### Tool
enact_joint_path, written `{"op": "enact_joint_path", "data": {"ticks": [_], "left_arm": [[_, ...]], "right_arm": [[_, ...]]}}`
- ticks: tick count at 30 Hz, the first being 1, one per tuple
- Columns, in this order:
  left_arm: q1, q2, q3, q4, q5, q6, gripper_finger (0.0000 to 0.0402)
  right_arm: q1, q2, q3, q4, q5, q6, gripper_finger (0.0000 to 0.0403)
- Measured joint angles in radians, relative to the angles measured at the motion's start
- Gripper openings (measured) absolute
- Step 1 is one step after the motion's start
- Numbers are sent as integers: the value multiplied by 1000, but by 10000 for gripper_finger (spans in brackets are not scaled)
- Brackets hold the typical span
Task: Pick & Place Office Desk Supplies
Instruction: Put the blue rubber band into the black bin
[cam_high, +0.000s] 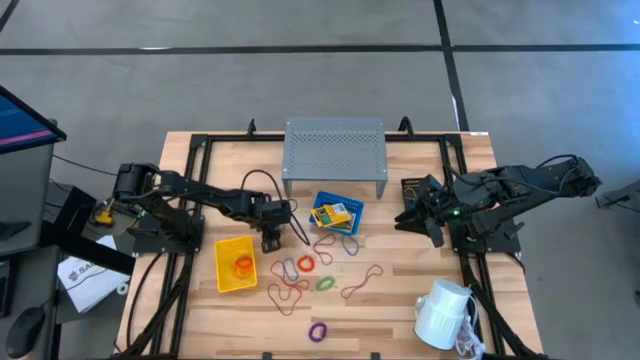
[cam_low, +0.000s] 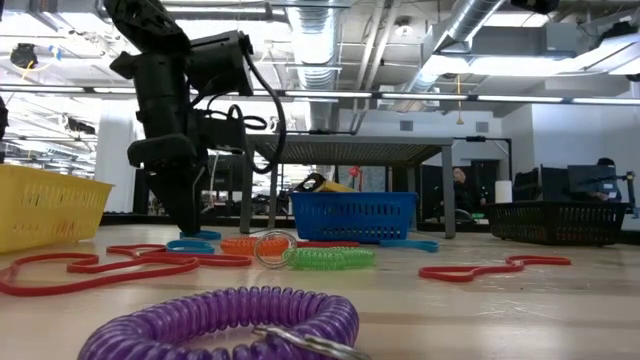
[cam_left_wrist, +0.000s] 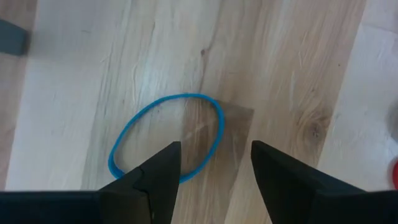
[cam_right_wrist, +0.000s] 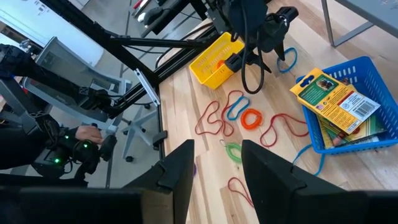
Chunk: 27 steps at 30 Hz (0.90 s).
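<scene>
Purple coiled loop (cam_low: 225, 322) lies closest to the low camera, well apart from the action. At work is the left gripper (cam_left_wrist: 214, 171), fingers spread and empty, pointing straight down at the table (cam_left_wrist: 286, 74). Right under it lies a thin blue loop (cam_left_wrist: 166, 135), one side of the band passing between the two fingertips and not gripped. Judging from this, the step in hand is picking up that loop. The next move calls for lowering until the tips straddle the band, then closing on it without it slipping flat against the wood.

Beside the gripper sits the yellow bin (cam_high: 236, 264), an orange loop already in it; on its other side is the blue bin (cam_high: 352, 214) of yellow packets (cam_right_wrist: 336, 98).

The left arm reaches in low, wrist bent downward. The right gripper (cam_right_wrist: 216, 163) waits off to the side, fingers parted, holding nothing.
</scene>
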Motion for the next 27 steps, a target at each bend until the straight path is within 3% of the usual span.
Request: {"op": "enact_joint_path", "data": {"ticks": [7, 19, 23, 27], "left_arm": [[4, 5, -5, 20, -26, 1, 188], [13, 58, -1, 30, 33, -4, 134], [13, 35, -3, 32, 37, -8, 97], [13, 16, -6, 24, 55, -11, 32]], "right_arm": [[0, 0, 0, 1, 0, 0, 131], [3, 0, 1, 51, 0, 0, 131], [7, 0, 1, 51, 0, 0, 131], [6, 0, 1, 51, 0, 0, 131]]}}
